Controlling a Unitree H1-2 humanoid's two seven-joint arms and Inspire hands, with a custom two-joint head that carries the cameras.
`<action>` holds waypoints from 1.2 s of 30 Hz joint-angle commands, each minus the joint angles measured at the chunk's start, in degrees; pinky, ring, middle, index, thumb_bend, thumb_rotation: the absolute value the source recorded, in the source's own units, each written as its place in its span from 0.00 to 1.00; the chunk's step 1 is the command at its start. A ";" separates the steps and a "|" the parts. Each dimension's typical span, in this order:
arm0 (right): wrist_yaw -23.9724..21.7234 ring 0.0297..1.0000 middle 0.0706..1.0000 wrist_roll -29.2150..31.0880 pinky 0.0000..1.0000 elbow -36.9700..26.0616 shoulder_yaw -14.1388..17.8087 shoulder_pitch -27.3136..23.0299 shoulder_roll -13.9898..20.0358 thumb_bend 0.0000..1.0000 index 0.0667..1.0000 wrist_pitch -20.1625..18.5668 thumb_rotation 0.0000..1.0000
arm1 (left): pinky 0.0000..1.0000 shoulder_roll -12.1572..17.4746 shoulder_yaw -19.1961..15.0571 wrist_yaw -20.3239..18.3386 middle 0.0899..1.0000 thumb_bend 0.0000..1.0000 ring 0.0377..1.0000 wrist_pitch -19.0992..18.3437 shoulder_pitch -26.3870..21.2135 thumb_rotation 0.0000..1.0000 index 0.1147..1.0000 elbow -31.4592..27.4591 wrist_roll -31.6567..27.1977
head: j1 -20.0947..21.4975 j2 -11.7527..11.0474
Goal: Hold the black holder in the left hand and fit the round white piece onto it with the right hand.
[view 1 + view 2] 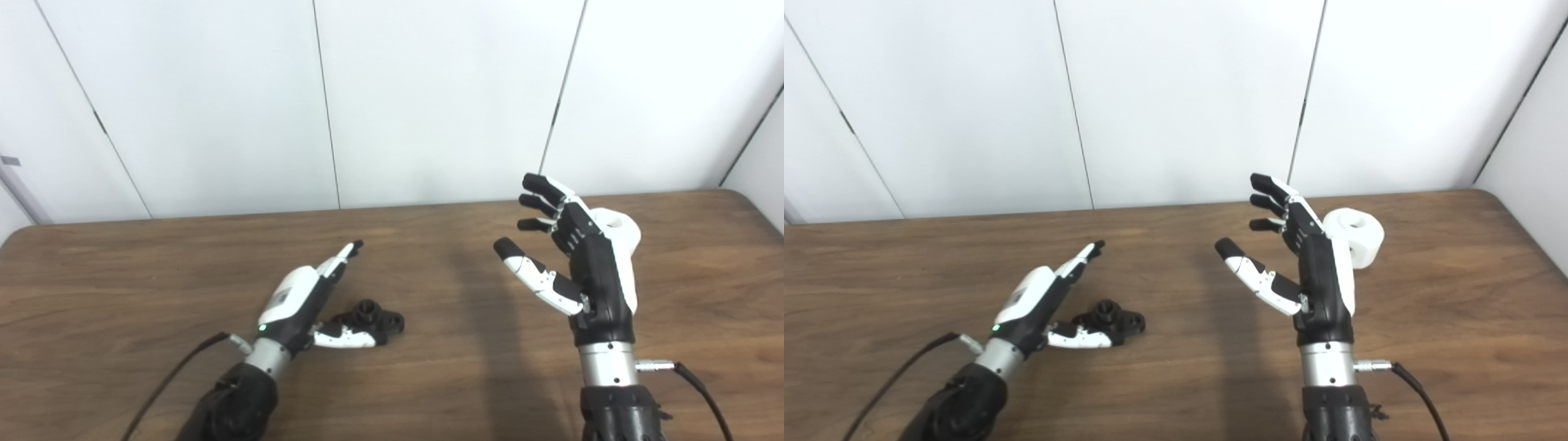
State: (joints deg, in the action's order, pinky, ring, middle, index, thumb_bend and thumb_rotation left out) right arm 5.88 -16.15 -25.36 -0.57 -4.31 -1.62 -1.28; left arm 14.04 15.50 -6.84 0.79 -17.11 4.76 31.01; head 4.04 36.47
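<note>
Low over the table (429,380), the left hand (300,300) lies spread and empty with its thumb touching the black holder (370,318) just to its right, while the raised right hand (1304,257), fingers apart, hangs beside the white ring (1356,236).

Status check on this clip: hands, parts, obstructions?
Both hands open: left hand low beside small black plastic holder, right hand raised. Round white piece on wooden table. Both objects partly hidden by the hands.

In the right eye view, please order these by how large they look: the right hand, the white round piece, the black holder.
1. right hand, clearly largest, though it is raised nearer the camera.
2. white round piece, partly hidden behind that hand.
3. black holder, smallest, on the table.
</note>
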 commanded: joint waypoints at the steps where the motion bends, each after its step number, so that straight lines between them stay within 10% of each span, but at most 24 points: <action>1: 0.79 0.76 0.80 0.54 0.63 -1.02 0.12 -0.86 -0.45 0.46 0.75 2.83 0.33 | 0.95 1.23 -0.81 -0.41 0.97 1.00 0.97 0.43 -1.45 0.29 0.99 -1.74 -0.65 | 0.08 0.08; 21: 0.75 0.78 0.81 1.16 0.65 -2.09 0.67 -0.26 -0.19 0.46 0.76 1.44 0.32 | 0.91 6.60 -2.49 1.54 0.87 1.00 0.91 5.98 1.37 0.18 0.70 4.76 0.27 | -0.06 1.20; 36: 0.35 0.82 0.82 5.41 0.73 1.57 1.84 6.67 1.10 0.34 0.79 2.88 0.65 | 0.98 4.88 -0.99 2.31 0.86 1.00 0.92 6.60 1.56 0.22 0.65 6.16 0.48 | 0.03 1.74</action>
State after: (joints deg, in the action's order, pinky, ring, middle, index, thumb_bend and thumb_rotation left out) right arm 6.29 -11.58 -22.79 1.08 3.26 -0.49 -1.33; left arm 18.97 13.82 -3.45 7.97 -15.35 11.29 30.88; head 4.04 38.14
